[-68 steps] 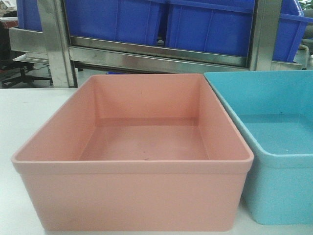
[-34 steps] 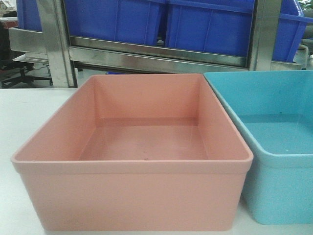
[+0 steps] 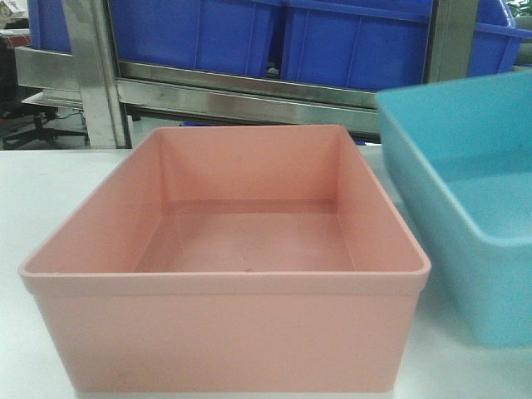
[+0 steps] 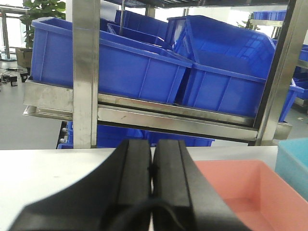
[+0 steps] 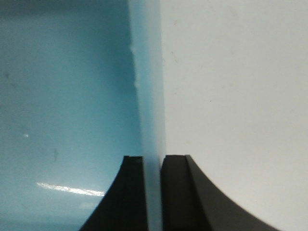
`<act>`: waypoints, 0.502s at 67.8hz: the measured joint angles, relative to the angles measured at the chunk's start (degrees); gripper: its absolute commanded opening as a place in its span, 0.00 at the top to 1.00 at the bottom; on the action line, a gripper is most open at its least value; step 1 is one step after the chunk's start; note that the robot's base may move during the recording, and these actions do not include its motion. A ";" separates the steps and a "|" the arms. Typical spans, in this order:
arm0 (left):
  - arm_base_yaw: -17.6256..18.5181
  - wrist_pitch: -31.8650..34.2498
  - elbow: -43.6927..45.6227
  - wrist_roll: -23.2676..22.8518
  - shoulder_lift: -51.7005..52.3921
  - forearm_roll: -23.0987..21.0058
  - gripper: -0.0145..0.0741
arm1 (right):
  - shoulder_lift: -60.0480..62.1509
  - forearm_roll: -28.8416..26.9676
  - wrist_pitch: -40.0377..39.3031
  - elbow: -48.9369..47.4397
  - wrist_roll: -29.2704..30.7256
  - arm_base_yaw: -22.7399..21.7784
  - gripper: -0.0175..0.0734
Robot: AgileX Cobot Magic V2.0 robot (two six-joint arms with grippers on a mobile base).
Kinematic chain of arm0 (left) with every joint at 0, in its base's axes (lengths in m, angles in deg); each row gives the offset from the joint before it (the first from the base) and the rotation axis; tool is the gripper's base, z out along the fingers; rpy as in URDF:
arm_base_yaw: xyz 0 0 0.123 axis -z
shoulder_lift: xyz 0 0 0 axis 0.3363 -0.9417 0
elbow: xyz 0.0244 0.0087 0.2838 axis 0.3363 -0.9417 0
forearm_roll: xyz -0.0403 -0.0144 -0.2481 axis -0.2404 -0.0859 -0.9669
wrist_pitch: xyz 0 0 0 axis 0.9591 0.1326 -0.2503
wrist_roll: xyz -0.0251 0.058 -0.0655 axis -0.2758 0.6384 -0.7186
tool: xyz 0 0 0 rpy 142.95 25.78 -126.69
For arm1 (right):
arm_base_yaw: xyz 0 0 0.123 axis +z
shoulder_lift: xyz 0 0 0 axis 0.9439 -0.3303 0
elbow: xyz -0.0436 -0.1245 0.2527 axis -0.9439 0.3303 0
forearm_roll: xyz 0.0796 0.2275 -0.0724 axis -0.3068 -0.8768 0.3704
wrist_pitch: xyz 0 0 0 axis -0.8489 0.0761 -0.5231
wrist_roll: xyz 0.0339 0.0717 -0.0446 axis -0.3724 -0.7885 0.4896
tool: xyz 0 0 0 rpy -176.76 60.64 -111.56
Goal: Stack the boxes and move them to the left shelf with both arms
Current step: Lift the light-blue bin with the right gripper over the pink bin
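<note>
**A:** What do the two tubs look like?

**B:** A salmon-pink rectangular plastic tub with a rolled rim (image 3: 224, 332) sits upright and empty on the white counter (image 3: 50, 191), front and centre. Just beside it on the right, a light sky-blue plastic tub of similar shape (image 3: 465, 208) is also empty. It is tilted, with its far end higher than its near end.

**A:** Is either one held?

**B:** The right arm's black fingers (image 5: 132, 192) pinch the blue tub's side wall, one inside and one outside over the counter. The left arm's black fingers (image 4: 132, 183) are pressed together with nothing between them. They are above the counter, near the pink tub's left side.
</note>
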 measured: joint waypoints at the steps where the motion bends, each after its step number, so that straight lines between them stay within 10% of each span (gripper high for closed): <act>1: 0.00 0.00 0.00 0.00 0.00 0.00 0.85 | 0.39 -0.30 0.15 0.00 0.00 -0.25 0.75; 34: 0.00 0.00 0.00 0.00 0.00 0.00 0.85 | 6.14 -10.99 12.67 -10.71 -9.21 1.95 0.75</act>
